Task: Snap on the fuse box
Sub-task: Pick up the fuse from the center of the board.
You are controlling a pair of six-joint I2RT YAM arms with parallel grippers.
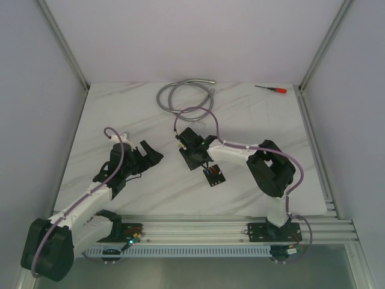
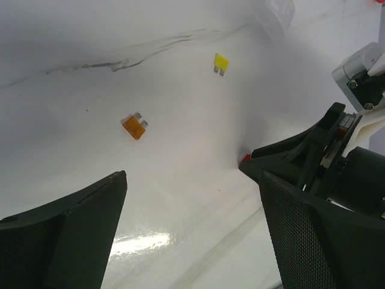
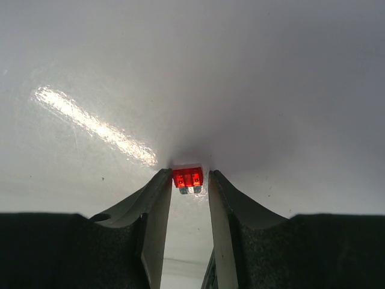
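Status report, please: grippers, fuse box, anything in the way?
Left gripper open, empty. Right gripper around red fuse, grip unclear. Fuse box on table, near right gripper. Orange fuse, yellow fuse loose.

Plenty tucked out of sight here!
From above, the right hand (image 1: 181, 142) covers the red fuse (image 3: 187, 179) completely, and the fuse box (image 1: 215, 175) shows too small to read its slots; the left wrist view catches just a red sliver of that fuse behind a black finger, and both wrist views crop their own fingers (image 3: 108, 247) at the bottom.
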